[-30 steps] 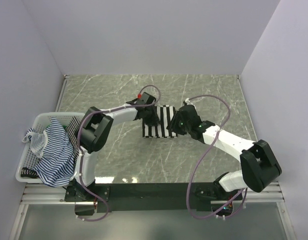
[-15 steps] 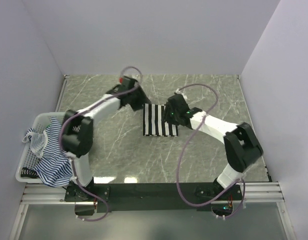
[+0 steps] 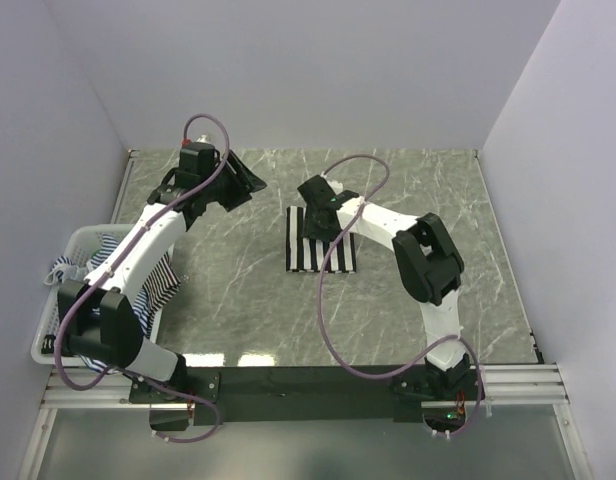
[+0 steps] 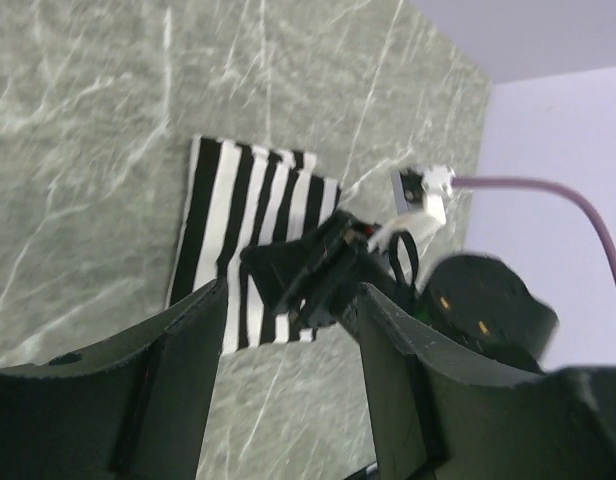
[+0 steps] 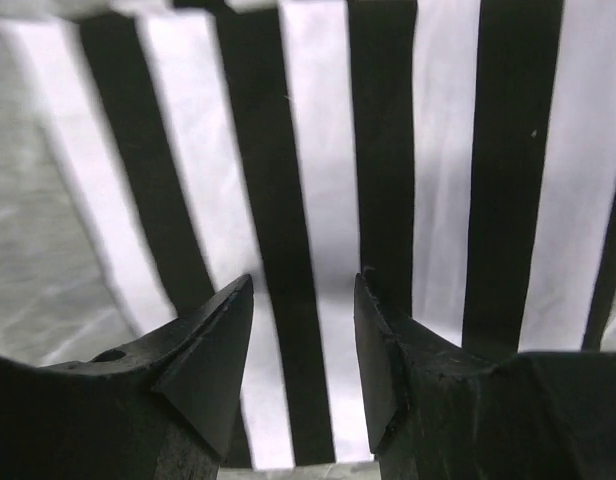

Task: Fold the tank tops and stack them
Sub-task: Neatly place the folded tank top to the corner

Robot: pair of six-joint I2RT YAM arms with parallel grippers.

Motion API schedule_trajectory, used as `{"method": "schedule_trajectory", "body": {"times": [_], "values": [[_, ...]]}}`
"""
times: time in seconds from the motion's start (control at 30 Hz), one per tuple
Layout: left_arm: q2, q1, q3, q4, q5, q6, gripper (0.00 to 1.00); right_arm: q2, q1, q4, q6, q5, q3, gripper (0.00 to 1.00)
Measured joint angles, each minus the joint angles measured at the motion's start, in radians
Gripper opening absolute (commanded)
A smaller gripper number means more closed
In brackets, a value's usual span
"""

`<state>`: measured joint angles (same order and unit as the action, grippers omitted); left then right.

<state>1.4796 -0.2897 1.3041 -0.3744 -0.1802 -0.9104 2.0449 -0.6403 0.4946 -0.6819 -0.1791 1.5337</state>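
The black-and-white striped tank top (image 3: 320, 250) lies folded into a flat rectangle on the marble table; it also shows in the left wrist view (image 4: 238, 230) and fills the right wrist view (image 5: 318, 150). My right gripper (image 3: 316, 215) hovers just over its far left part, jaws open and empty (image 5: 303, 300). My left gripper (image 3: 250, 187) is raised to the left of the fold, open and empty (image 4: 293, 320). The blue-and-white striped tank tops (image 3: 113, 275) lie bunched in the basket at the left.
A white mesh basket (image 3: 50, 335) stands at the table's left edge. The grey marble table (image 3: 418, 190) is walled on three sides. The right arm's cable (image 3: 343, 165) loops above the fold.
Only the left gripper has left the folded top. The left arm swung back and to the left, away from it. The right gripper moved leftward over the top's far edge.
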Motion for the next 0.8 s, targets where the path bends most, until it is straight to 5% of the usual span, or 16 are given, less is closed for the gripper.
{"method": "schedule_trajectory", "body": {"times": [0.4,0.8], "values": [[-0.116,0.034,-0.075,-0.029,-0.071,0.035,0.60,0.160,0.033,0.268,-0.080,-0.046,0.224,0.53],[-0.185,0.035,-0.120,-0.047,-0.120,0.061,0.59,0.221,0.321,0.360,-0.060,-0.048,0.333,0.52]]}}
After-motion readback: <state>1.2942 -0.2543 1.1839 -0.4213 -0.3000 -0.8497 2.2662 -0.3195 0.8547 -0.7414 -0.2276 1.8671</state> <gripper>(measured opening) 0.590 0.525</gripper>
